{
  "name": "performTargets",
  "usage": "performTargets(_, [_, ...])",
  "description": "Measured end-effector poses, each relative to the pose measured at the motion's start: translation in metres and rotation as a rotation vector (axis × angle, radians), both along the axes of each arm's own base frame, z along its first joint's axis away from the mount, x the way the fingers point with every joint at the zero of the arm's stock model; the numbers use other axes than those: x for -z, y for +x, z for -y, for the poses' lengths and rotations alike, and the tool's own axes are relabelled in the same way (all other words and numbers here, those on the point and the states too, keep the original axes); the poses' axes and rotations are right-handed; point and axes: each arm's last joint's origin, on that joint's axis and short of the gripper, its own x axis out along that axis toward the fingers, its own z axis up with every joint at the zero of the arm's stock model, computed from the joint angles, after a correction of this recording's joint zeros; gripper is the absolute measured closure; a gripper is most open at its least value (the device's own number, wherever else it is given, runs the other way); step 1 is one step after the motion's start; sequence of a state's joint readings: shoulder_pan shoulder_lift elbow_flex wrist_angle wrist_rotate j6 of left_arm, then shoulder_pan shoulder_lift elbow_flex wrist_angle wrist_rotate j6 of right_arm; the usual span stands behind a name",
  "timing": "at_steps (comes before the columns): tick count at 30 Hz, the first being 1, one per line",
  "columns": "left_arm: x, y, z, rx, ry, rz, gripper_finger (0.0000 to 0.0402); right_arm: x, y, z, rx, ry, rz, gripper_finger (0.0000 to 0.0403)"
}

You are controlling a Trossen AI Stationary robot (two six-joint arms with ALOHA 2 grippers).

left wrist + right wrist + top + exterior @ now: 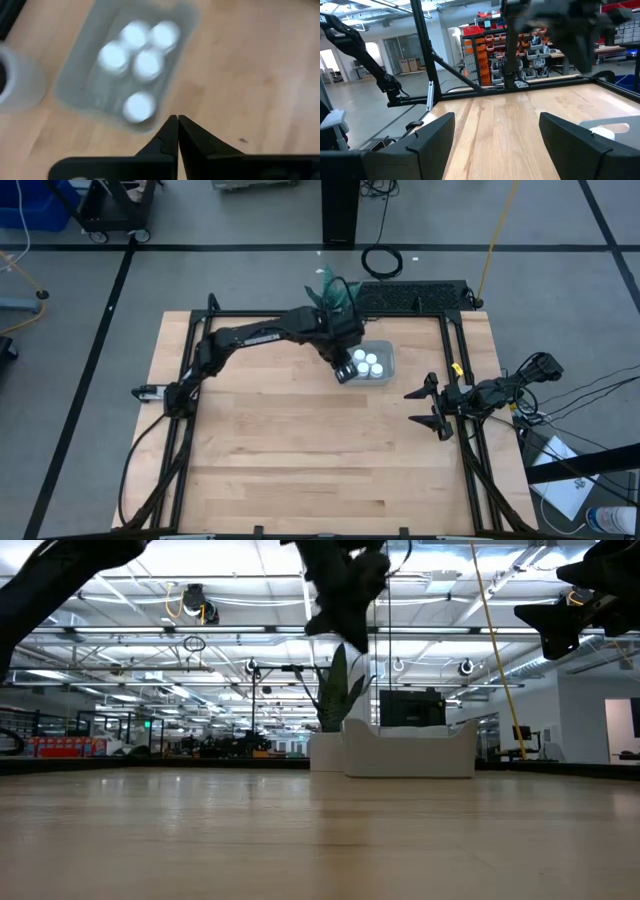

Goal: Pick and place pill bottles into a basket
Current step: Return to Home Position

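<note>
At the far middle of the surface [300, 460], the basket [388, 350] sits just beside the plant pot [12, 82]. All five bottles [147, 64] stand in it caps up, four bunched toward one end and one nearer the other. None shows loose on the wood, so the placing looks done.

The left gripper [177, 122] hangs above the basket's end nearest its own arm, empty, with its fingers pinched together tip to tip. With nothing left to carry, closed fingers make a slim shape that can draw away without catching the rim or tipping a bottle. From that, I judge the step in hand to be the retreat to rest.

The right gripper [428, 407] waits well apart at the right edge of the surface. Its fingers are spread wide and hold nothing, probably parked there so the two arms do not cross.

The one risk I see is the left arm sweeping low past the pot's leaves or the basket wall; lifting first would avoid it.
</note>
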State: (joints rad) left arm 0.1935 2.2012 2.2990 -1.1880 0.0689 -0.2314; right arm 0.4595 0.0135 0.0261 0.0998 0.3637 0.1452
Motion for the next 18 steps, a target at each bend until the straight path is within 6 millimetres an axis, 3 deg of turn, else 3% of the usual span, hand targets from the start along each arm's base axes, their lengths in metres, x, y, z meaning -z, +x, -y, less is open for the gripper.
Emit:
performTargets(9, [-0.041,0.005,0.082,0.090,0.114,0.238,0.0393,0.000,0.000,0.000,0.000,-0.001,-0.001,0.0120])
performTargets(14, [-0.044,0.005,0.125,0.177,0.137,0.271,0.0392,0.000,0.000,0.000,0.000,0.000,0.000,0.0120])
performTargets(18, [-0.037,0.005,0.145,0.158,0.176,0.269,0.0395,0.000,0.000,0.000,0.000,0.000,0.000,0.0119])
